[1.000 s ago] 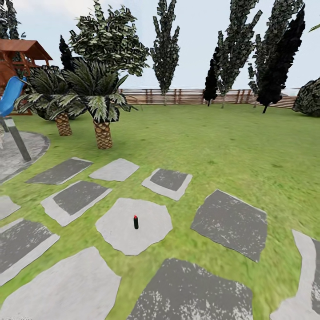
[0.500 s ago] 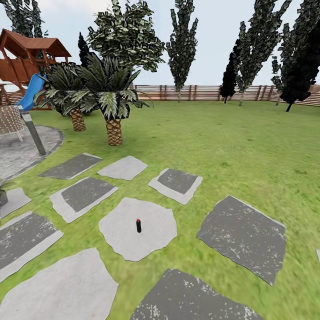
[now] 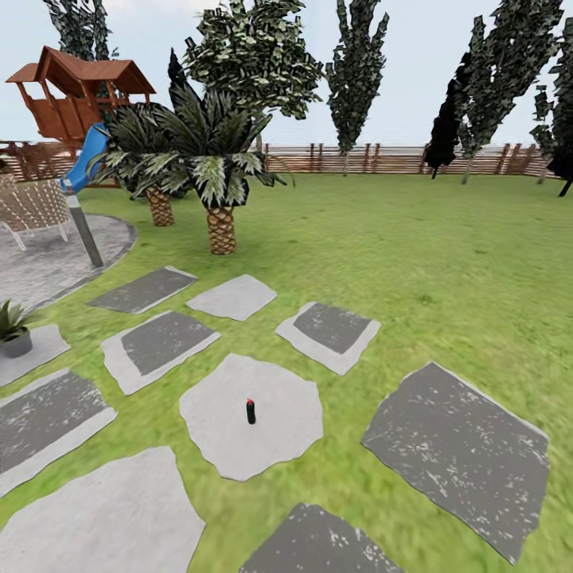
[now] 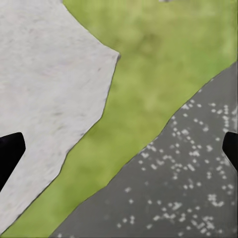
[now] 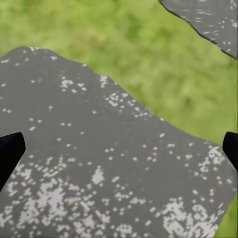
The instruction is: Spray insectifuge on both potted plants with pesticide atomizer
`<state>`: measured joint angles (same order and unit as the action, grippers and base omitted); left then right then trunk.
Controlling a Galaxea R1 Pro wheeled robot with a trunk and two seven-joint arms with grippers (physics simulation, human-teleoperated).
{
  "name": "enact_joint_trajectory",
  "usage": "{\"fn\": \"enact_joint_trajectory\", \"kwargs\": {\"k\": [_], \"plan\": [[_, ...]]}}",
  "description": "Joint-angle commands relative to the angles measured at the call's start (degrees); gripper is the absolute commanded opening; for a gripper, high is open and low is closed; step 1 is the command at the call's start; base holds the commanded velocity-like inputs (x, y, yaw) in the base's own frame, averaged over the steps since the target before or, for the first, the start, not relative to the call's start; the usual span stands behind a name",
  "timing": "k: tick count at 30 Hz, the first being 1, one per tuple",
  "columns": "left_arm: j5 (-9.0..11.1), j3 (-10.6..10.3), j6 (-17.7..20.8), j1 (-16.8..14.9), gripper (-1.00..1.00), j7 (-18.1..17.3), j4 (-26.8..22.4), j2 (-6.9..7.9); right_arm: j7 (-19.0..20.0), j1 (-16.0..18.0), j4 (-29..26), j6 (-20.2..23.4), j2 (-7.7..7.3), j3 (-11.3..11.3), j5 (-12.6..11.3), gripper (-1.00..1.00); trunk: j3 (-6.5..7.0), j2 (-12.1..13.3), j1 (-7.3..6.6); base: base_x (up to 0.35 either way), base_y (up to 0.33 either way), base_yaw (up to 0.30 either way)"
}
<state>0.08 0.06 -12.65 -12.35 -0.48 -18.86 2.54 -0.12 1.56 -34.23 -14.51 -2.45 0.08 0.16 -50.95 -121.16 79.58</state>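
The head camera is swinging left: the whole scene is sliding rightward, bringing a potted plant (image 3: 13,327) into sight at the lawn's left edge, while nothing in the garden itself is moving. The lawn (image 3: 446,263) is stretching back to the brown fence (image 3: 382,159), with the palm (image 3: 215,171) beyond the stepping stones. The pesticide atomizer (image 3: 251,411) is standing upright near the middle of a pale rounded stone (image 3: 270,430), likely left there for easy reach. The wrist views are showing the ground directly under the arms: the left pincer (image 4: 119,153) is hanging with fingertips wide apart over grass between two stones, and the right pincer (image 5: 119,153), equally spread, over a dark speckled stone (image 5: 99,173), both holding nothing.
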Motion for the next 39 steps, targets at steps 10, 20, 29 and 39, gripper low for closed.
{"fn": "enact_joint_trajectory", "kwargs": {"k": [10,20,29,39], "plan": [[0.0,0.0,-0.2,0.0,1.0,0.0,0.0,0.01,0.3,0.0,0.0,-0.2,-0.16,-0.2,-0.2,1.0,-0.43,0.0,0.01,0.207,-0.224,0.101],[0.0,0.0,-0.2,0.0,1.0,0.0,0.0,0.01,0.5,0.0,-0.1,-0.3,-0.18,0.0,-0.1,1.0,-0.44,0.0,0.01,0.195,-0.235,0.002],[0.0,0.0,-0.2,0.0,1.0,0.0,0.0,0.01,0.3,0.0,0.0,-0.3,-0.18,0.0,0.0,1.0,-0.61,0.0,0.01,0.195,-0.235,0.118],[0.0,0.0,-0.2,0.0,1.0,0.0,0.0,0.01,0.3,0.0,0.1,-0.3,-0.18,0.0,0.0,1.0,-0.96,0.0,0.01,0.194,-0.234,0.246]]}}
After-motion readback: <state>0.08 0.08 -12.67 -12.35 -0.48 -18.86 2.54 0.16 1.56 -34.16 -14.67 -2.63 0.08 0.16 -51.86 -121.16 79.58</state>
